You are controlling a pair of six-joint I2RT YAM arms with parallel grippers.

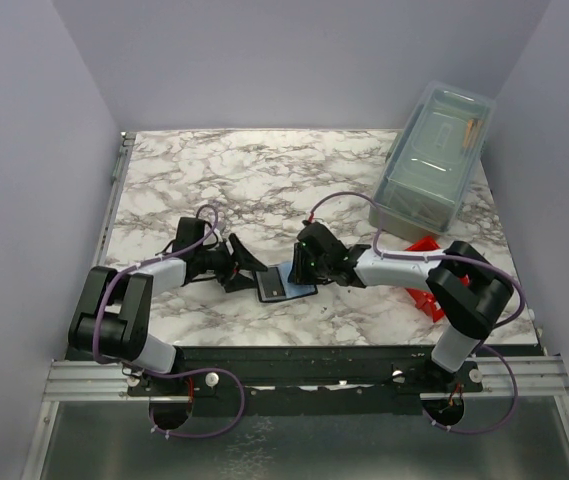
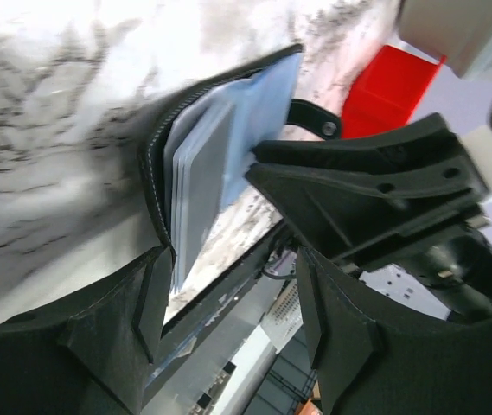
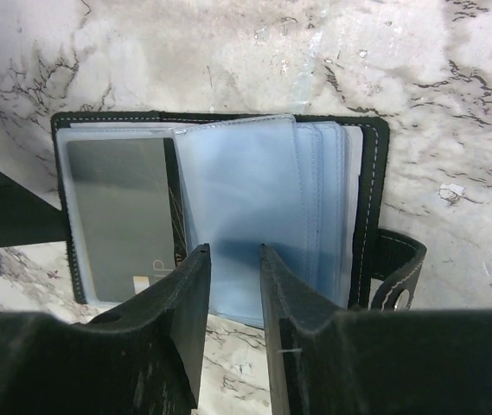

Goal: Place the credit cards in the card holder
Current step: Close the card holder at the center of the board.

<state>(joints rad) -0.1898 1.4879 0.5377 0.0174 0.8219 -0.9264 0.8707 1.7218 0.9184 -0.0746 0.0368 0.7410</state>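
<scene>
The card holder (image 1: 286,288) lies open on the marble between both arms, black with pale blue plastic sleeves (image 3: 263,225). A grey card (image 3: 116,212) with a small gold chip sits inside its left sleeve; I cannot tell whether it is one of the credit cards. No orange-gold cards show in any view. My right gripper (image 3: 234,259) hovers at the near edge of the sleeves, open by a narrow gap with nothing between its fingers. My left gripper (image 2: 233,285) stands wide open and empty just left of the holder (image 2: 202,164), facing the right gripper (image 1: 301,268).
A red bin (image 1: 422,247) sits at the right, mostly hidden behind my right arm, and shows again as the red bin (image 2: 392,86) in the left wrist view. A clear lidded box (image 1: 434,165) stands at the back right. The table's near edge lies close below the holder.
</scene>
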